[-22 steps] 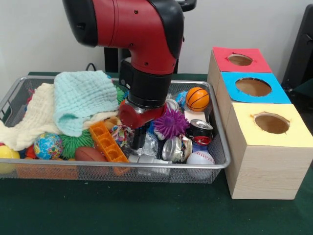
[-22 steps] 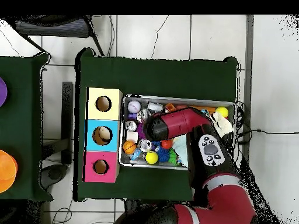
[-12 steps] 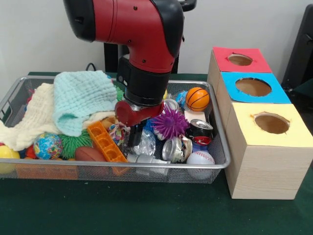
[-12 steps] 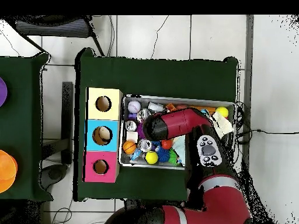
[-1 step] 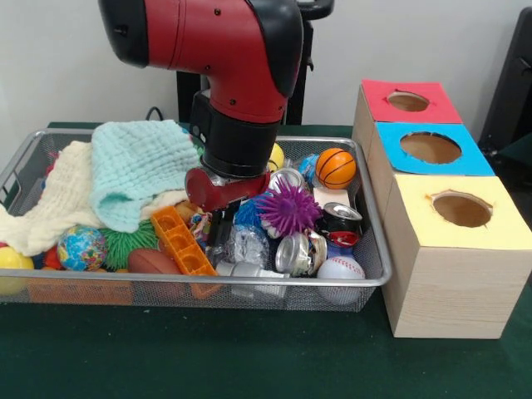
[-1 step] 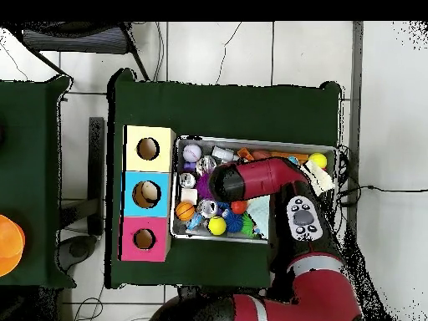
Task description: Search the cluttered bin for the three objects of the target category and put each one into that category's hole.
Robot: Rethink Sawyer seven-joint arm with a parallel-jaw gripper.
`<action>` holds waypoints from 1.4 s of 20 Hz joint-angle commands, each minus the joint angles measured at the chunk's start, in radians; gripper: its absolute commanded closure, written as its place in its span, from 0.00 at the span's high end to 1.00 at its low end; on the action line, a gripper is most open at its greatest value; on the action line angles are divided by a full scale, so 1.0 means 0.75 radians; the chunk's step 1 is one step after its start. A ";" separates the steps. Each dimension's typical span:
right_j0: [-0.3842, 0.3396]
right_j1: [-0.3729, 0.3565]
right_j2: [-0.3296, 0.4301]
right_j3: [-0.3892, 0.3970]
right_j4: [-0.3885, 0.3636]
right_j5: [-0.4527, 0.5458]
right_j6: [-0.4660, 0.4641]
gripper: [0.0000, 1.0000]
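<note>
Gripper (image 5: 221, 230) down among bin (image 5: 370, 274) clutter beside orange block (image 5: 180, 241) and purple spiky ball (image 5: 288, 209), grip state unclear, cans (image 5: 301, 253) just right of it, three-hole boxes (image 5: 446, 241) beside bin.

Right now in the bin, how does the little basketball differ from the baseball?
The basketball is orange with black lines; the baseball is white with red stitching. In the front view the basketball sits toward the bin's far side beside the purple spiky ball, while the baseball lies against the near mesh wall. Both are small round balls at the end nearest the boxes.
</note>
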 commanded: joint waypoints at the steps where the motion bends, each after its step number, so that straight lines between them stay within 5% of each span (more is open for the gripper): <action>1: -0.043 0.096 0.020 -0.036 0.067 0.010 0.230 0.00; 6: -0.054 0.123 0.030 -0.040 0.112 0.043 0.210 0.00; 7: -0.055 0.123 0.026 -0.034 0.128 0.035 0.206 1.00; 28: -0.115 0.055 0.094 0.082 0.212 0.002 0.149 1.00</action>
